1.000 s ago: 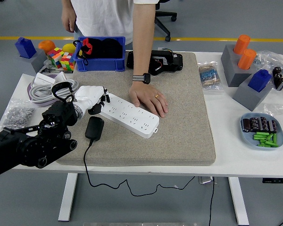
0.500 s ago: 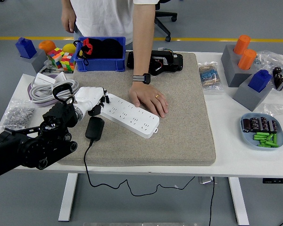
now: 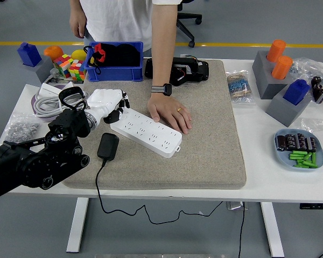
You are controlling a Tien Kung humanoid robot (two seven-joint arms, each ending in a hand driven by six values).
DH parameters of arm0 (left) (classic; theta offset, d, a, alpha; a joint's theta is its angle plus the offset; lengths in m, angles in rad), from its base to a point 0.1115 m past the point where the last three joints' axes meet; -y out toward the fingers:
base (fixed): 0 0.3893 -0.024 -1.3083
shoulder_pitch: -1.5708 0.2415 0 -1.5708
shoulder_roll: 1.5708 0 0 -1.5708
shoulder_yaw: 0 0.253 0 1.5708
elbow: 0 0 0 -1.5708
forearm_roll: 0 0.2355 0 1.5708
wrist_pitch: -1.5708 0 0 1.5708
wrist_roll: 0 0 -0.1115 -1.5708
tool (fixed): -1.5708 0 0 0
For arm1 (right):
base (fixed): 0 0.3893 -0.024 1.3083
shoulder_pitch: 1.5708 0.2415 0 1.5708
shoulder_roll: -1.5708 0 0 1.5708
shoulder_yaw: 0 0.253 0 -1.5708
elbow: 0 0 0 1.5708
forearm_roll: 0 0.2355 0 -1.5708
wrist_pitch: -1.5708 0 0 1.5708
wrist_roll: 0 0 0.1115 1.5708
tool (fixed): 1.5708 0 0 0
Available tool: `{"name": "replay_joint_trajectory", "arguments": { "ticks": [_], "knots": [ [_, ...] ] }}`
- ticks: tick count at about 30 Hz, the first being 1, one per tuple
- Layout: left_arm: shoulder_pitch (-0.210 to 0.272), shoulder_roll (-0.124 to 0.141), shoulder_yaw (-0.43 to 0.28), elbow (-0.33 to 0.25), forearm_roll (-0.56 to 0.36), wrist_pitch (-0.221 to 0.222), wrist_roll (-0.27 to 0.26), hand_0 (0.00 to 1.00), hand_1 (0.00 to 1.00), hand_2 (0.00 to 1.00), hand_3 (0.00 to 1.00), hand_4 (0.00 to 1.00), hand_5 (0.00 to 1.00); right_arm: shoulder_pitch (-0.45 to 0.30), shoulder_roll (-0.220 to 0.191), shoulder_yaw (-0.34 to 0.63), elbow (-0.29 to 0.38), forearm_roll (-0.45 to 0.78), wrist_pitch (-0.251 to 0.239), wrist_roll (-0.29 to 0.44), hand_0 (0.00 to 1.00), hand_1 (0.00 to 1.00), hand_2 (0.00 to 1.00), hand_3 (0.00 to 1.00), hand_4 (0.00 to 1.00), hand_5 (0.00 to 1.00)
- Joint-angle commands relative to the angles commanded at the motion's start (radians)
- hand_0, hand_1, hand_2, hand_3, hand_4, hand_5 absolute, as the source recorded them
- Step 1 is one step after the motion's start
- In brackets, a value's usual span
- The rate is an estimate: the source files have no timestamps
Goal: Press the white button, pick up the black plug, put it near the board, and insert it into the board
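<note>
At the far left the robot's black left arm [image 3: 32,164] reaches in over the surface [image 3: 258,177], and its white left hand [image 3: 105,103] sits at the left end of the white board [image 3: 146,132]. Its fingers [image 3: 117,110] are curled downward and hold nothing; whether a fingertip touches the board's end cannot be told from this height. Behind the hand lies a coil of white cable [image 3: 46,102] and a blue bin [image 3: 116,63] (with black and red things inside).

Just in front of the board's left end, apart from it, the black plug [image 3: 107,146] lies flat on the grey mat [image 3: 204,140], its black cord [image 3: 99,185] running off the near edge and hanging below.

The board lies aslant on the mat. A person's hand [image 3: 171,114] rests flat, touching its far right part. Further right stand grey blocks with orange cylinders [image 3: 275,59] and a blue dish [image 3: 299,149].
</note>
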Motion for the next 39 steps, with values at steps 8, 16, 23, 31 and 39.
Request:
{"name": "replay_joint_trajectory", "arguments": {
  "ticks": [8,16,23,31,39],
  "knots": [
    [0.095,0.030,-0.158,-0.119,-0.016,-0.046,0.028,0.217,0.258,0.347,0.647,0.526,0.002,-0.002,0.002,0.003,-0.001,-0.004,0.000,0.000,0.640,0.644,0.624,0.604,0.681,0.456],
    [0.234,0.077,-0.322,-0.267,-0.041,-0.064,0.078,0.386,0.603,0.613,0.756,0.879,0.215,-0.004,0.002,0.003,-0.001,-0.006,0.000,0.000,0.640,0.644,0.624,0.603,0.681,0.456],
    [0.342,0.102,-0.404,-0.378,-0.025,-0.070,0.111,0.732,0.808,0.817,0.857,0.972,0.488,0.000,-0.001,0.000,0.001,-0.004,-0.001,0.000,0.640,0.644,0.624,0.604,0.680,0.455],
    [0.446,0.104,-0.433,-0.444,0.076,-0.039,0.138,0.815,0.855,0.852,0.892,0.998,0.583,0.001,-0.003,-0.008,0.001,-0.002,0.000,0.000,0.640,0.644,0.624,0.603,0.681,0.454],
    [0.537,0.083,-0.460,-0.509,0.174,-0.012,0.229,0.816,0.857,0.852,0.890,0.998,0.573,0.002,-0.004,-0.018,0.003,0.000,0.000,0.000,0.640,0.644,0.623,0.603,0.681,0.454]
  ]
}}
